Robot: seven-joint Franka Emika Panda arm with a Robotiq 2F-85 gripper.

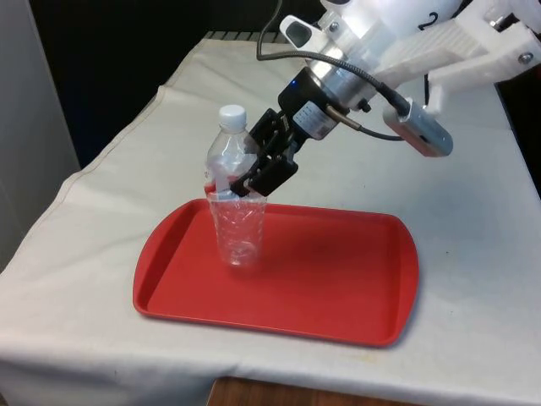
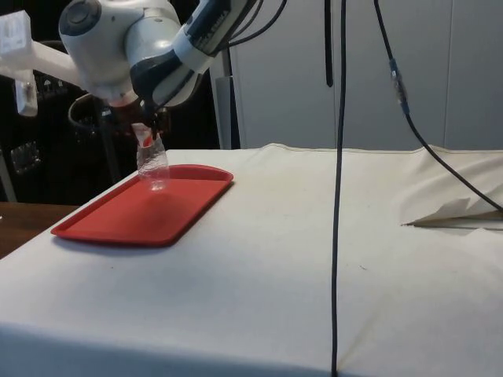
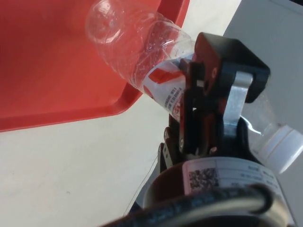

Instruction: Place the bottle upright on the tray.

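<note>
clear plastic bottle (image 1: 232, 203) with a white cap (image 1: 232, 112) and a red-and-white label (image 3: 166, 90) is seen held upright over the red tray (image 1: 338, 279), base down close to the tray floor, toward the tray's end at the front view's left and about midway between its near and far rims. the bottle looks empty and its lower body is crinkled. the black gripper (image 1: 254, 178) is reached in at a slant from the front view's right and is closed on the bottle at label height, just under the shoulder, so the cap and neck are left above the fingers (image 1: 272, 173) and the clear lower body below them. in the wrist view the fingers (image 3: 196, 111) are seen pressed against the label band, with the cap (image 3: 284, 146) on one side of them and the bottle's base (image 3: 106, 21) over the tray (image 3: 57, 71) on the other. the bottle is thus pinched between the 2 fingers, not merely beside them. whether the base carries any weight on the tray cannot be told for sure, but it is seen touching or all but touching the tray surface in the front view. in the side view the bottle (image 2: 152, 166) is seen upright at the tray's far end (image 2: 141, 212), hanging just below the gripper (image 2: 145, 129), with the white arm (image 2: 134, 47) bent above it. the tray is laid flat on the white cloth (image 1: 473, 194) covering the table, close to the table's near edge in the front view. 2 dark cables are seen hanging down across the side view.
</note>
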